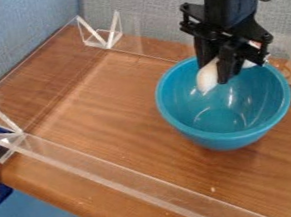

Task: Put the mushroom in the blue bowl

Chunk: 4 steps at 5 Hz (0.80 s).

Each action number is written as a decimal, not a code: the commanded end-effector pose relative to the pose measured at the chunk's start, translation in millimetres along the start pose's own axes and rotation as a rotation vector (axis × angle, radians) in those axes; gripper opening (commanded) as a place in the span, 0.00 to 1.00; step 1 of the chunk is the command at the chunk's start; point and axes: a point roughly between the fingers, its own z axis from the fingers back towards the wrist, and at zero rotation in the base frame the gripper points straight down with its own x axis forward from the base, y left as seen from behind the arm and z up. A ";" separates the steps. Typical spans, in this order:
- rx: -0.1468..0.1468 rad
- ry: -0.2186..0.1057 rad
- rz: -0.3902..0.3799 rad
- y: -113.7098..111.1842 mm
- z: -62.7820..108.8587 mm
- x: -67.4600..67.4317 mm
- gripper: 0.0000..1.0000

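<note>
The teal-blue bowl point(223, 100) stands on the right part of the wooden table. My black gripper point(223, 68) hangs pointing straight down over the bowl's far part, its fingers reaching below the rim. It is shut on the mushroom point(208, 76), whose cream-white stem shows between the fingers, above the bowl's bottom. The cap is hard to make out.
Low clear acrylic walls point(75, 162) run along the table's front, left and back edges, with clear triangular brackets at the back point(99, 31) and left point(4, 137). Bare brown wood point(87, 103) lies left of the bowl.
</note>
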 end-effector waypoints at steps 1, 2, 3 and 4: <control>0.004 -0.036 -0.007 -2.3 4.8 5.6 0.00; 0.001 -0.027 -0.013 -2.2 -2.6 7.0 0.00; 0.001 -0.038 -0.015 -1.0 -7.2 8.9 0.00; 0.003 -0.058 -0.017 -0.1 -6.7 10.9 0.00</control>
